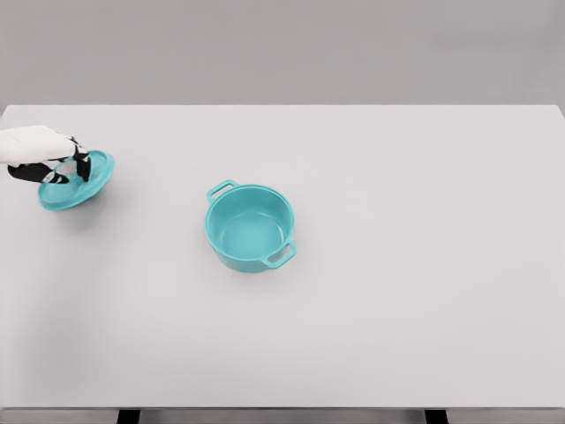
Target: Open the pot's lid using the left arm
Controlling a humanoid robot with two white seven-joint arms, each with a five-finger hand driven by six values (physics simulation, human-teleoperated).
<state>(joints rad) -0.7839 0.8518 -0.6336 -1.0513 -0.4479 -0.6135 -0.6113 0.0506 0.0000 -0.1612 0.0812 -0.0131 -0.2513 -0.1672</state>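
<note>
A teal pot (251, 226) with two side handles stands uncovered near the middle of the white table (397, 265); its inside is bare. Its teal lid (88, 183) is far to the left, tilted, with its lower left edge close to the tabletop and a faint shadow beneath. My left hand (69, 166) comes in from the left edge and has its dark fingers curled around the lid's knob from above. The right arm does not show in the head view.
The table's far edge runs along the top against a grey wall. Two dark table legs (129, 416) show at the bottom edge.
</note>
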